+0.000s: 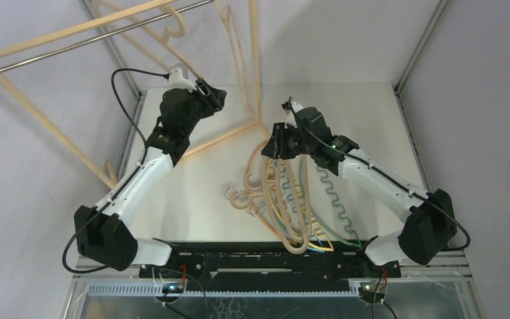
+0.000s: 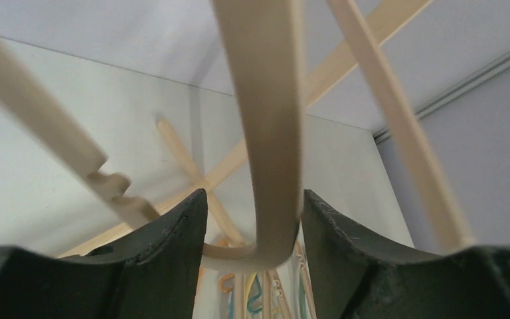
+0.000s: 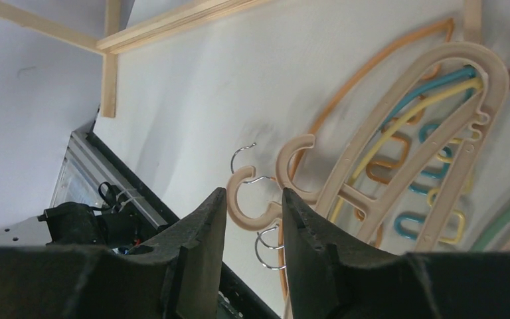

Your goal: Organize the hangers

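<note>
A pile of hangers [image 1: 292,212] lies on the table at front centre: curved light-wood ones over thin orange, teal, yellow and green wavy ones. In the right wrist view the pile [image 3: 398,153] shows its wood and metal hooks. My right gripper [image 1: 273,143] [image 3: 254,193] hovers open and empty above those hooks. My left gripper [image 1: 214,98] [image 2: 252,199] is raised by the rack, jaws wide apart. The bend of a light-wood hanger [image 2: 269,119] sits between them, against the right finger only. A light-wood hanger [image 1: 176,26] hangs at the rail.
The big light-wood rack frame [image 1: 46,113] with its metal rail [image 1: 99,36] stands across the back left. Its leg [image 1: 254,60] and base bar [image 1: 226,138] reach the table middle. Grey walls enclose the table on three sides.
</note>
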Action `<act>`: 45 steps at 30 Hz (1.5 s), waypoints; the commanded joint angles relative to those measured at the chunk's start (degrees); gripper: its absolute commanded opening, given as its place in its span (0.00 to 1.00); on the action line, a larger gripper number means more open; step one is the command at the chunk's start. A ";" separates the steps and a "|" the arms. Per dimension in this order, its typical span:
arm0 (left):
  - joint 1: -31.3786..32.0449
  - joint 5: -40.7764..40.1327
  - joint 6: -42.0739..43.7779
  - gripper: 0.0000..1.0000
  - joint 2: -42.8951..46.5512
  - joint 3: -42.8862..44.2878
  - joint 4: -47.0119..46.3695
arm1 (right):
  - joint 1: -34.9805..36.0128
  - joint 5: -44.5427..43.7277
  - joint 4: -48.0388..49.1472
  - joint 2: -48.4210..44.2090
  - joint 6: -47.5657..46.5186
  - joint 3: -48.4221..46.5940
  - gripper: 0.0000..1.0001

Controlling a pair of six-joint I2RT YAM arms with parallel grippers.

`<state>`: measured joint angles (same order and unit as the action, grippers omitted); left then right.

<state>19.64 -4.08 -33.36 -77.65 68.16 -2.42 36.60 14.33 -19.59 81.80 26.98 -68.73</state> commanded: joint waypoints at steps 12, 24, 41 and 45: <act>0.55 6.83 3.94 0.99 13.13 -8.49 0.37 | -0.03 -12.75 -4.66 -9.66 -1.82 5.28 0.83; 0.52 7.65 3.46 1.00 24.17 -21.45 3.43 | 3.88 -13.94 -6.00 -8.26 -0.20 10.98 0.80; 2.06 8.31 -0.56 0.97 38.22 -45.13 5.47 | 17.42 -15.75 -1.47 4.93 5.14 12.79 0.68; 2.24 8.99 -0.64 0.96 41.53 -46.71 6.91 | 17.86 -15.78 -0.50 8.21 5.65 12.83 0.66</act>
<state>21.39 3.49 -33.19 -38.89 22.22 4.43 54.00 -0.62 -23.14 87.79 30.85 -55.51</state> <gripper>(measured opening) 0.961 0.672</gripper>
